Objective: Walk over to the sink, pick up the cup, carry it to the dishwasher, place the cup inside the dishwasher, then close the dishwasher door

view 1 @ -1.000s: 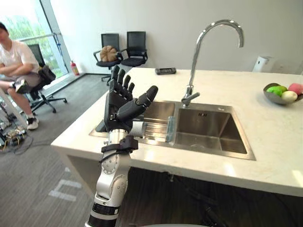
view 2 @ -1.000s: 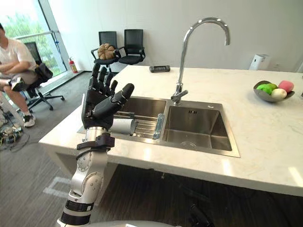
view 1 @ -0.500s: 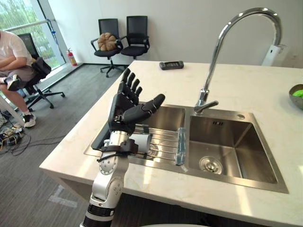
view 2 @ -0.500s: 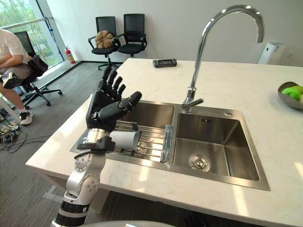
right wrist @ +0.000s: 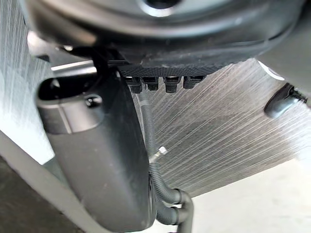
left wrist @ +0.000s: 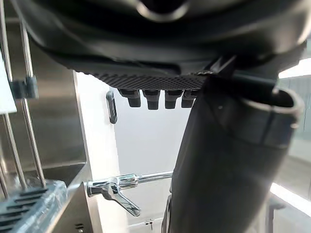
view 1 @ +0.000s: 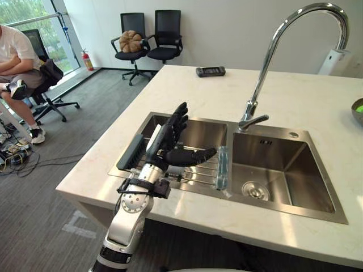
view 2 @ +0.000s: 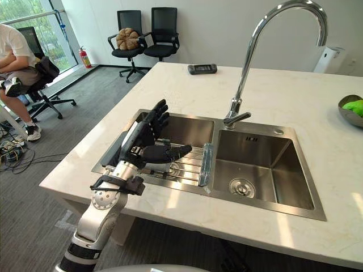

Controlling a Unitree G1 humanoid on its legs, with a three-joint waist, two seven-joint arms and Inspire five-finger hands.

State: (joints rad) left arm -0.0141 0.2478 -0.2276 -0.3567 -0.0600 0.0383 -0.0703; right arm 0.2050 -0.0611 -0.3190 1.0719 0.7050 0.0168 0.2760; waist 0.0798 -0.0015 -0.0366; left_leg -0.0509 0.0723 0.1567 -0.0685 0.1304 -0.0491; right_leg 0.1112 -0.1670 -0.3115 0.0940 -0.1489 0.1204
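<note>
Pale stone worktop (view 1: 238, 90) carries a double sink (view 1: 283, 209). Left hand (view 1: 165, 144) has dropped to hover over the wire rack (view 1: 198, 170), at 9 o'clock of the drain (view 1: 255, 191). Its fingers are wide and straight, thumb splayed, gripping nothing. Cup, seen on that rack earlier, is now hidden behind the palm. Judgement: grasp imminent, not made. Right hand (right wrist: 160, 29) hangs over floor, fingers straight.

The left hand (view 2: 142, 144) has tipped down, still above the sink rack (view 2: 185, 170).
</note>
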